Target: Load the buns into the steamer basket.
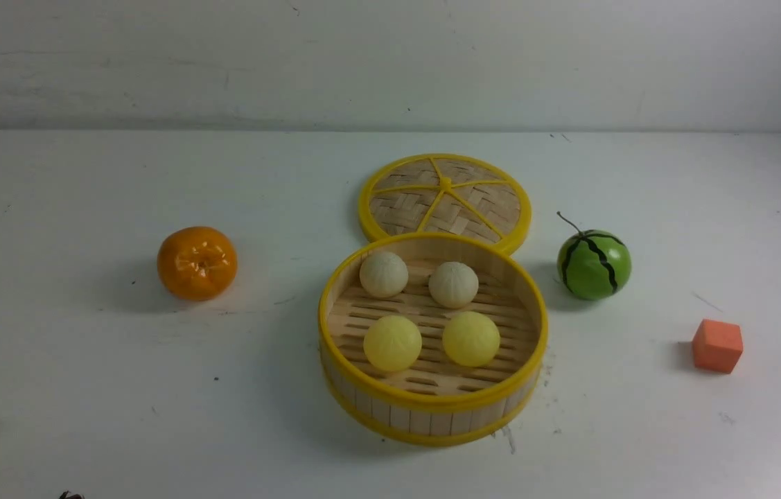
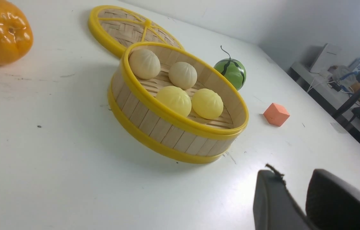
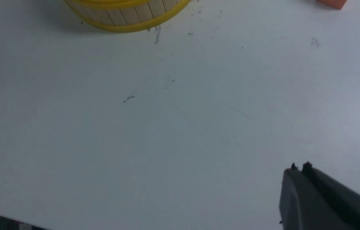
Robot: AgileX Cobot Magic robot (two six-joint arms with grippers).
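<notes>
All four buns [image 1: 432, 312] rest inside the steamer basket [image 1: 432, 405]. Left gripper [image 2: 294, 191] fingers stand parted and empty; right gripper [image 3: 299, 167] fingers are closed and empty. Risk: a retracting arm clips the basket rim.

The left gripper [image 2: 294, 188] has two thick black fingers [image 2: 271, 201] with dull, smooth sides and rounded tops. A little frayed bit sticks up from one tip. The right gripper [image 3: 299, 167] is black too, with two flat fingers [image 3: 290, 195] and tiny ragged bumps on their tips.
</notes>
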